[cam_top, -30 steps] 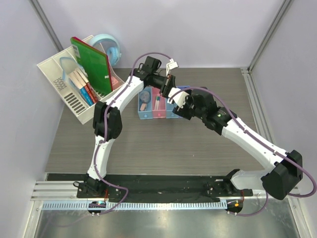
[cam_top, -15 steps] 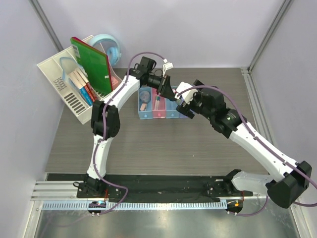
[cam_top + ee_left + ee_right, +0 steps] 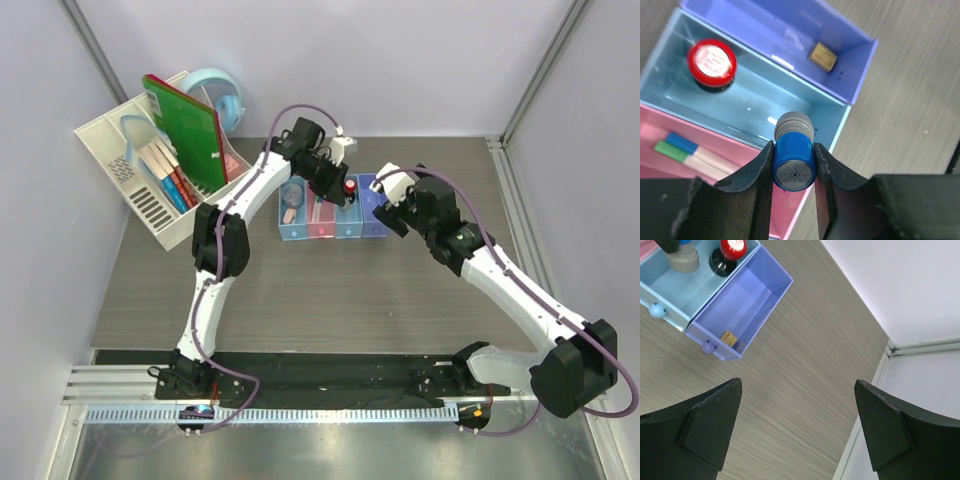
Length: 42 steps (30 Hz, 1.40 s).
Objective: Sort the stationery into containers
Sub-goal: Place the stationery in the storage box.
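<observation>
Gripped blue-grey cylinder with left gripper over blue bin (red-and-black cylinder inside, ten o'clock), with right gripper splayed, empty; seemingly last drop.

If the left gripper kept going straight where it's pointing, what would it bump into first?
Probably the blue bin's floor. The left gripper points down into it, so the blue-grey cylinder it holds would touch first; the gap left is unclear.

White arms, black joints and pincers, purple cables (looped)
</observation>
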Motion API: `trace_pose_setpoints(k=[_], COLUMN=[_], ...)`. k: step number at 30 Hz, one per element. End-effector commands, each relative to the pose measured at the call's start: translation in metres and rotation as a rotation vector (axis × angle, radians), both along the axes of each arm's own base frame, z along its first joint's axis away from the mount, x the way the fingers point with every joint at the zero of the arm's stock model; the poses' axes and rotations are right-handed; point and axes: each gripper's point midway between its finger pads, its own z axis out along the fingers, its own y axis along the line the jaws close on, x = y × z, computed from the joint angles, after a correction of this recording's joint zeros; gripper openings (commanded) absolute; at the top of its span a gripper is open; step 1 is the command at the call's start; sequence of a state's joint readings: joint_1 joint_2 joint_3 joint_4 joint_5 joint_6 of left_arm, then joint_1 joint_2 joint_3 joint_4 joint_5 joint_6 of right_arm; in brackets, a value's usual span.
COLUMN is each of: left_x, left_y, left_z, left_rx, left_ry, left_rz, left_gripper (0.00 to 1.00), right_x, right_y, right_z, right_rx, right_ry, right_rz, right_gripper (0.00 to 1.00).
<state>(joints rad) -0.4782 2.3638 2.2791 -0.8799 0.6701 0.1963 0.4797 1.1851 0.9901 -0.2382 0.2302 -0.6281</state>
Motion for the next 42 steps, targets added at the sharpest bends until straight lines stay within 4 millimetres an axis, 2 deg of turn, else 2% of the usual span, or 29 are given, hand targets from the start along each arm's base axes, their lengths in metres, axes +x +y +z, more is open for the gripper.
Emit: trace_pose_setpoints(k=[1,10,25,28,30,32,34,35,39,42], left_x=[-0.004,-0.004,0.003,0.008,0.014,0.017,0.019,0.02,0.021,0.022], left_y=[0.003,-0.004,-0.028,-0.028,-0.027,-0.026,-0.026,-0.026,-0.027,-0.028], left_z=[-0.012,-0.025,-0.051,-0.053,-0.053,-0.053,-0.05,-0.049,-0.044,-0.037], left_rx=[0.091,0.119,0.222,0.23,0.241,0.246,0.244,0.241,0.233,0.225], left_ry=[-0.064,-0.079,-0.191,-0.205,-0.222,-0.236,-0.246,-0.253,-0.265,-0.28], left_rz=[-0.013,-0.013,-0.015,-0.003,0.013,0.023,0.027,0.028,0.031,0.036], left_gripper=[0.0,0.0,0.0,0.08,0.16,0.32,0.38,0.49,0.62,0.63], right_x=[0.008,0.008,0.005,0.004,0.004,0.004,0.004,0.004,0.004,0.004], right_y=[-0.009,-0.015,-0.015,-0.015,-0.015,-0.016,-0.015,-0.014,-0.015,-0.014], right_z=[0.013,0.002,-0.004,-0.005,-0.007,-0.007,-0.008,-0.007,-0.008,-0.008], right_rx=[0.044,0.053,0.061,0.062,0.062,0.062,0.062,0.063,0.062,0.063], right_ry=[-0.063,-0.039,-0.028,-0.026,-0.022,-0.024,-0.021,-0.022,-0.02,-0.019], right_rz=[-0.048,-0.058,-0.05,-0.047,-0.044,-0.046,-0.043,-0.042,-0.042,-0.042], right_gripper=[1.0,1.0,1.0,1.0,1.0,1.0,1.0,1.0,1.0,1.0])
